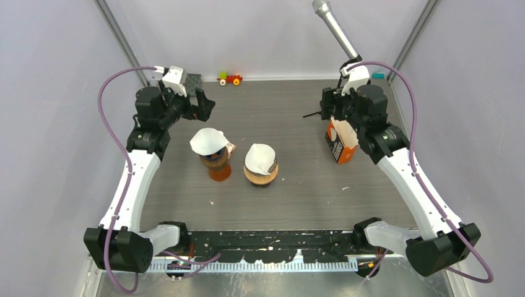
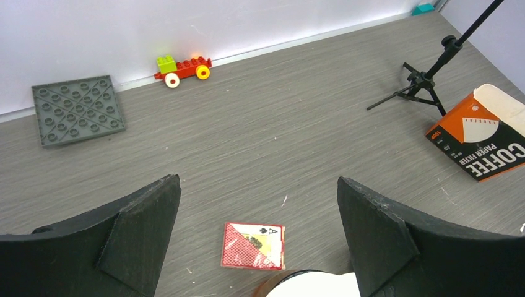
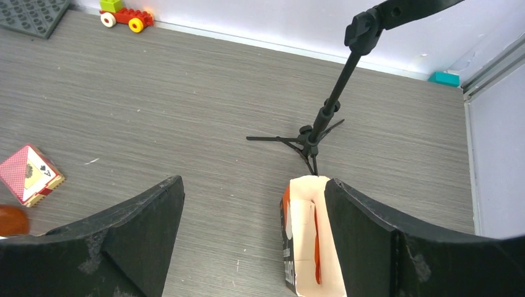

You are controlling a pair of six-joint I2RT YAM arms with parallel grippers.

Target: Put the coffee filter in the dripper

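Observation:
Two drippers stand mid-table, each with a white paper filter in its top. The amber glass dripper (image 1: 218, 167) holds a filter (image 1: 207, 141). The tan dripper (image 1: 260, 175) holds a filter (image 1: 260, 158). The orange coffee filter box (image 1: 342, 142) stands open at the right, and it also shows in the right wrist view (image 3: 306, 241). My left gripper (image 1: 205, 106) is open and empty, behind and above the amber dripper. The rim of that dripper's filter (image 2: 316, 287) shows below the open fingers (image 2: 257, 180). My right gripper (image 1: 327, 111) is open and empty over the box, with one finger (image 3: 396, 247) beside the opening.
A red playing-card pack (image 2: 254, 245) lies by the amber dripper. A black tripod (image 3: 316, 136) with a microphone stands behind the box. A grey baseplate (image 2: 77, 110) and a toy car (image 2: 184, 67) sit at the back wall. A teal piece (image 3: 444, 78) lies in the back right corner.

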